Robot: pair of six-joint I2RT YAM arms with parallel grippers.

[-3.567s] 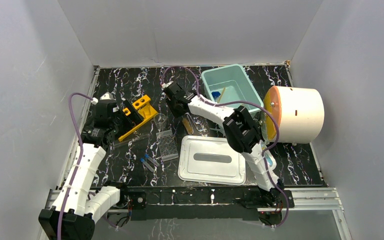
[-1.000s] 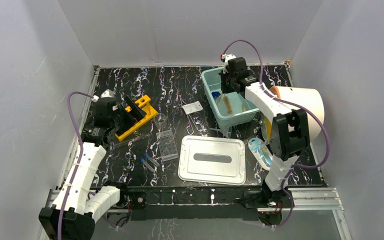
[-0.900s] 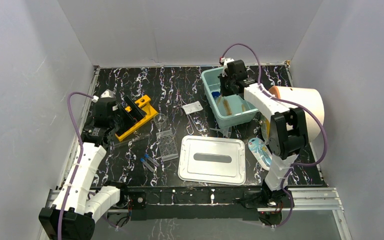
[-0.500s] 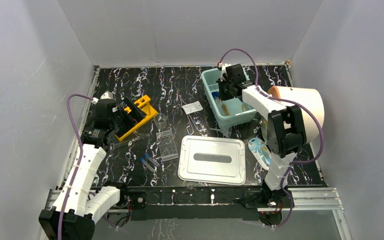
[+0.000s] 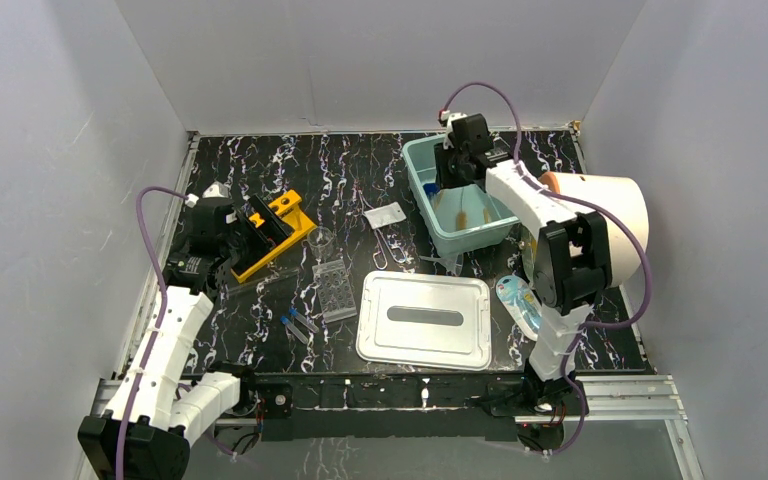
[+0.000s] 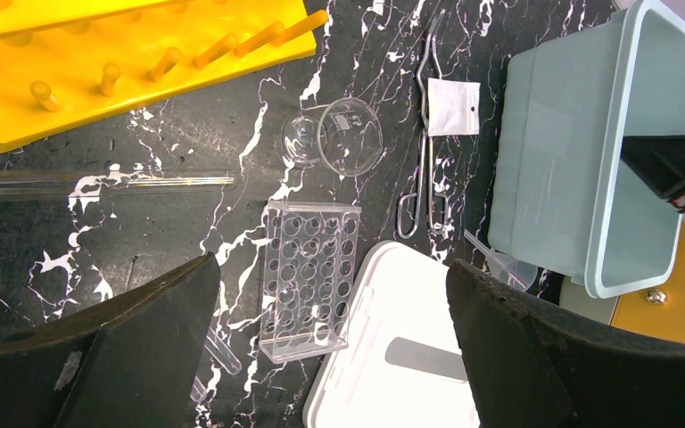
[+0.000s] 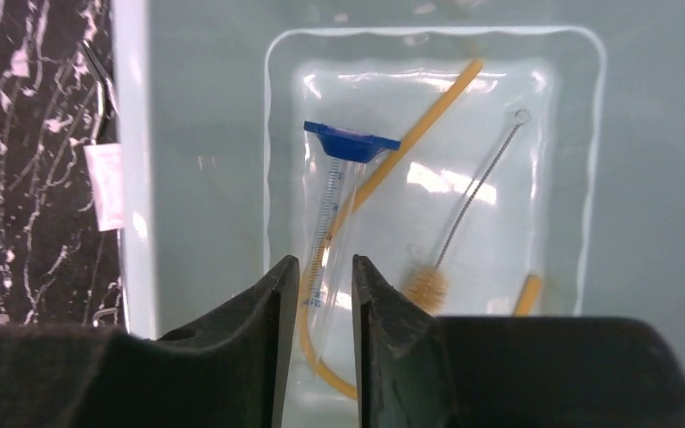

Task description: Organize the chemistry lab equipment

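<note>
1. Teal bin [image 6: 544, 160], far right of the counter [image 5: 260, 160]: this is where the small stuff goes. It's prob. thin, light plastic that slides if bumped.
2. Yellow rack [image 6: 125, 80], far left on the counter: rigid, pegs up, light for its size. Best gripped across an edge, not by a peg.
3. Well plate [image 6: 308, 276], mid-counter by the white lid [image 6: 392, 357]: clear, slick and flat, so pinch it across the short sides. The left hand [image 6: 332, 272] hovers over the yellow rack, spread wide w/ nothing in it.
4. Beaker [image 6: 334, 134], upright near the rack: looks brittle and could tip. Take it by the rim.
5. Forceps [image 6: 424, 134], flat beside the bin: metal, stiff, thin. Grip across the shanks, not the loops.
6. Blue-capped tube [image 7: 334, 205], in the bin: light, smooth, round. The right hand [image 7: 323, 267] is above it, fingers a crack apart w/ the tube's low end in the gap. Can't tell if it's gripped or lying free. Two more tubes [image 5: 300, 323] lie on the counter.
7. Amber tubing [image 7: 428, 102], in the bin under that tube: soft and floppy, so a mid-length pinch seems best.
</note>
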